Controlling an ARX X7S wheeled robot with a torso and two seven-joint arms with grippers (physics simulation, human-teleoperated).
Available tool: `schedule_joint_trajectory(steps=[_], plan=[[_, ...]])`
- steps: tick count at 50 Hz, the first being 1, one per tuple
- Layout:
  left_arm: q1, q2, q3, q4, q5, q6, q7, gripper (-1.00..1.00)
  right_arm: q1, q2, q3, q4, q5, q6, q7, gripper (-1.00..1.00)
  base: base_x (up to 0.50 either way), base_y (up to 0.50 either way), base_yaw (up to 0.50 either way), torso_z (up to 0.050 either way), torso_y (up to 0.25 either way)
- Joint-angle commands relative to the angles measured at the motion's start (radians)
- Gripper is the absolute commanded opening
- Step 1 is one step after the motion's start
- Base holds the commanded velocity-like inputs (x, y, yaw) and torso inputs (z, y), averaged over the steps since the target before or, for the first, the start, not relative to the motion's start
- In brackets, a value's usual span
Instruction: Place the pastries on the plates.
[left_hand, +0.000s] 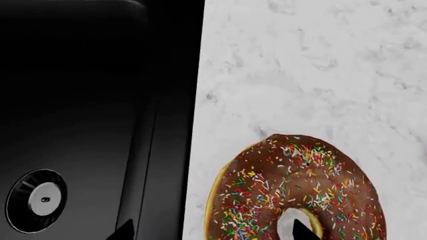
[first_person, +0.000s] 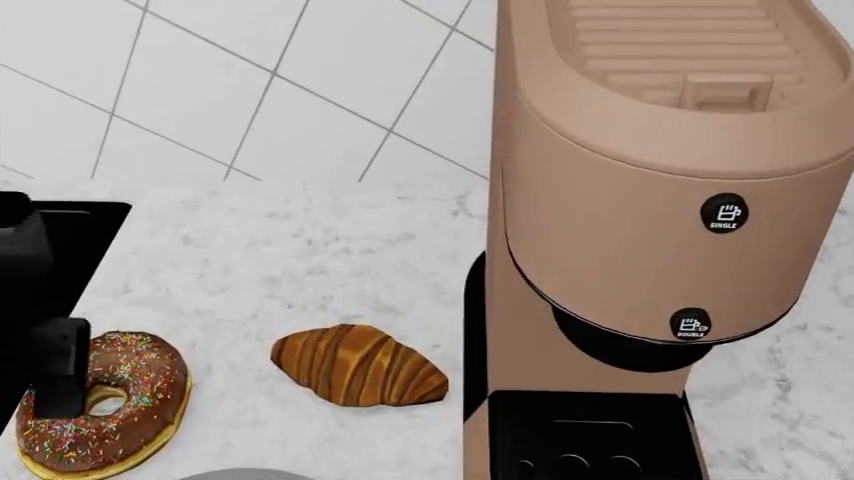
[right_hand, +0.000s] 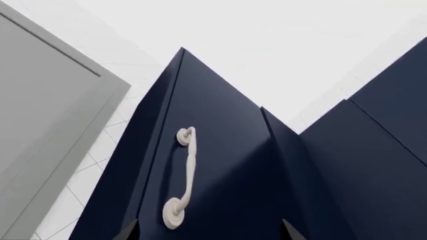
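The chocolate-iced donut (first_person: 114, 400) with coloured sprinkles lies on the marble counter at the near left of the head view. The golden-brown croissant (first_person: 358, 365) lies just to its right. My left gripper (left_hand: 212, 232) is open and low over the donut (left_hand: 297, 190). One fingertip (left_hand: 300, 230) is at the donut's hole and the other (left_hand: 125, 230) is over the black surface beside the counter. A sliver of the grey plate (first_person: 240, 474) shows at the head view's bottom edge. My right gripper (right_hand: 210, 231) is open, holds nothing and faces a cabinet away from the counter.
A tall tan coffee machine (first_person: 654, 220) fills the right of the head view, close to the croissant. A black recessed surface (left_hand: 93, 110) with a round silver fitting (left_hand: 39, 200) borders the counter on the left. The right wrist view shows a dark blue cabinet door (right_hand: 227, 165) with a cream handle (right_hand: 185, 175).
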Motion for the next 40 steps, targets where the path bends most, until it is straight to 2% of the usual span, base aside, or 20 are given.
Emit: schedule_joint_trajectory(steps=[1, 13, 20, 33, 40], plan=[[0.051, 0.000, 0.020, 0.060, -0.041, -0.011, -0.018, 1.00, -0.360, -0.035, 0.361, 0.000, -0.020, -0.030, -0.004, 1.00, 0.00, 0.00, 0.00, 0.000, 0.000], [-0.038, 0.026, 0.062, -0.033, 0.064, -0.028, 0.075, 1.00, -0.386, -0.072, 0.376, 0.000, -0.037, -0.051, -0.021, 1.00, 0.00, 0.00, 0.00, 0.000, 0.000], [-0.029, 0.029, 0.085, -0.022, 0.053, -0.035, 0.071, 1.00, -0.387, -0.105, 0.362, 0.000, -0.054, -0.079, -0.028, 1.00, 0.00, 0.00, 0.00, 0.000, 0.000], [-0.037, 0.033, 0.129, -0.065, 0.126, -0.037, 0.155, 1.00, -0.387, -0.164, 0.347, 0.000, -0.079, -0.116, -0.058, 1.00, 0.00, 0.00, 0.00, 0.000, 0.000], [-0.036, 0.042, 0.143, -0.042, 0.078, -0.039, 0.113, 1.00, -0.387, -0.177, 0.348, 0.000, -0.079, -0.125, -0.066, 1.00, 0.00, 0.00, 0.00, 0.000, 0.000]])
